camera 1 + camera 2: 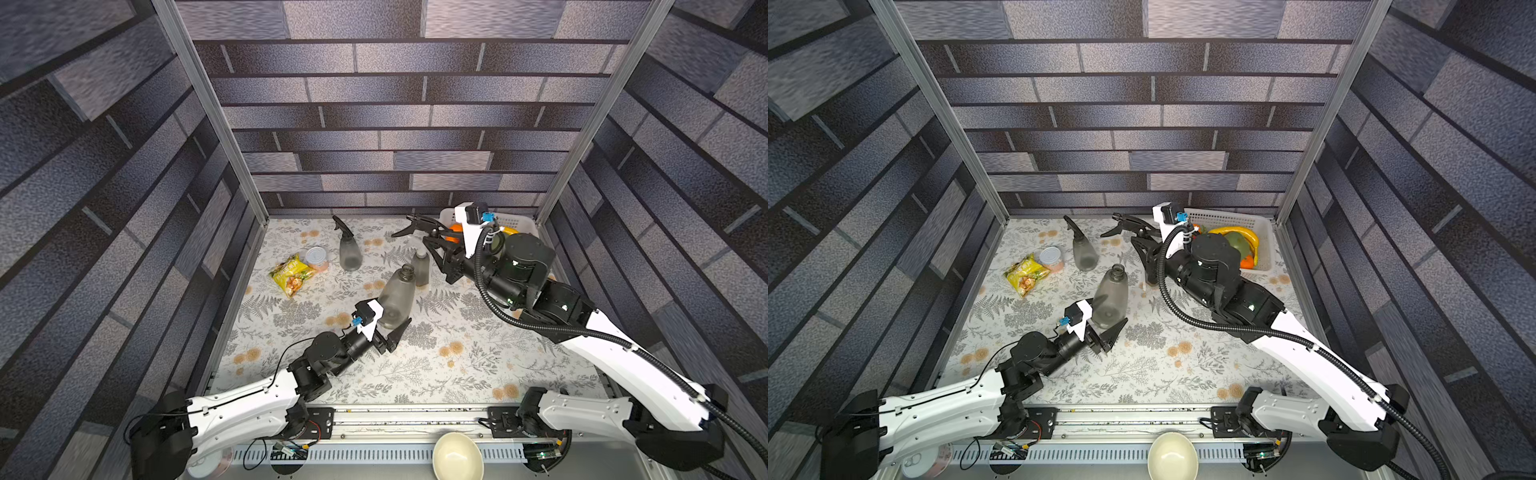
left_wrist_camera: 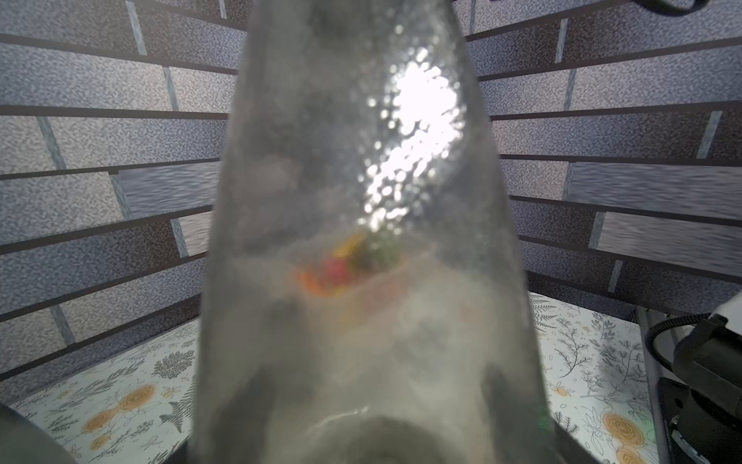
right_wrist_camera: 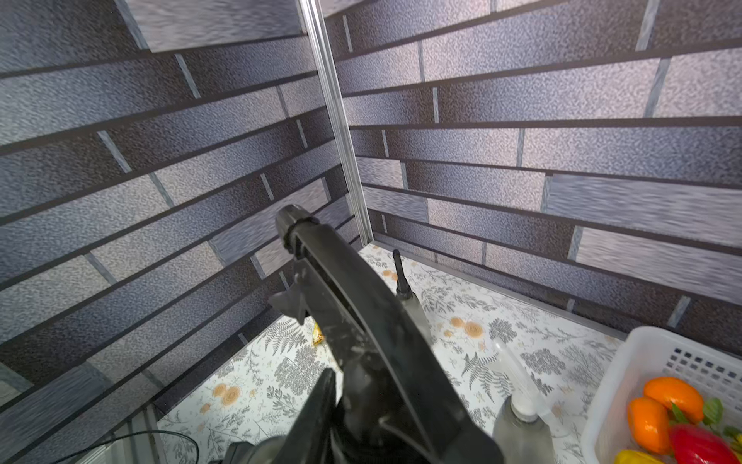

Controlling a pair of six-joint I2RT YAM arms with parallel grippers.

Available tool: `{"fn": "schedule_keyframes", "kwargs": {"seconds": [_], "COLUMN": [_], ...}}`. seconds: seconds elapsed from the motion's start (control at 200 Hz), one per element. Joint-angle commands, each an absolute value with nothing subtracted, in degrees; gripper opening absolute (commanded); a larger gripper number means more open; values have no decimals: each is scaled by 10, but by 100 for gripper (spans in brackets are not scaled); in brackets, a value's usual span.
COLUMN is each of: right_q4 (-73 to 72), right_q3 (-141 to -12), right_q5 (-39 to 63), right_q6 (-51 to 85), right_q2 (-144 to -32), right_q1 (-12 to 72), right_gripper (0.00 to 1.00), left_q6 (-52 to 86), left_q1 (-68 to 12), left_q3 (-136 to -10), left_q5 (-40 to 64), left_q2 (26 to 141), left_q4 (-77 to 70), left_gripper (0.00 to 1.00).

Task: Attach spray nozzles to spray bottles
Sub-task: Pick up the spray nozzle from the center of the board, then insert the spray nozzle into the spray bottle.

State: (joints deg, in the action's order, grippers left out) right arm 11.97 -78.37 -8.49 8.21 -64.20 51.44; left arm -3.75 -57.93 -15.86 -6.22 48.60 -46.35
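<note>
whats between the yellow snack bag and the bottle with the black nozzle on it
A silver-lidded can, right beside the snack bag and a little short of the bottle; both top views show it.

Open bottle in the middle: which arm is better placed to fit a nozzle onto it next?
Right. The right jaws hold the black nozzle, raised just beyond the open bottle's neck. The left jaws grip that bottle near its base, tilted, so that arm can only steady it.

A robot lab's test cell: printed brick wallpaper (image 1: 374,124) is lining the walls, aluminium posts (image 1: 219,120) are framing the corners, and the counter (image 1: 436,374) is wearing a floral print.
</note>
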Motion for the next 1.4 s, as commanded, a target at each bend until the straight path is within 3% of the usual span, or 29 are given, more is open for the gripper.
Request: {"fn": "schedule_keyframes", "kwargs": {"seconds": [0.0, 0.24, 0.726, 1.393], "right_q4": [37, -34, -28, -109], "right_q3": [-800, -808, -853, -718], "right_q5": [-49, 22, 9, 64], "right_q6": [63, 96, 57, 174], "right_q2": [-634, -639, -646, -639], "right_q1": [512, 513, 513, 514], "right_gripper": [29, 29, 28, 28], "left_q6": [-53, -56, -41, -20], "left_q1": [-589, -589, -584, -566], "left_q3": [-151, -156, -145, -165], "left_q5": [-75, -76, -76, -65], "left_q2": [493, 506, 508, 533], "left_q4": [-490, -496, -522, -574], "left_gripper": [82, 82, 82, 82]}}
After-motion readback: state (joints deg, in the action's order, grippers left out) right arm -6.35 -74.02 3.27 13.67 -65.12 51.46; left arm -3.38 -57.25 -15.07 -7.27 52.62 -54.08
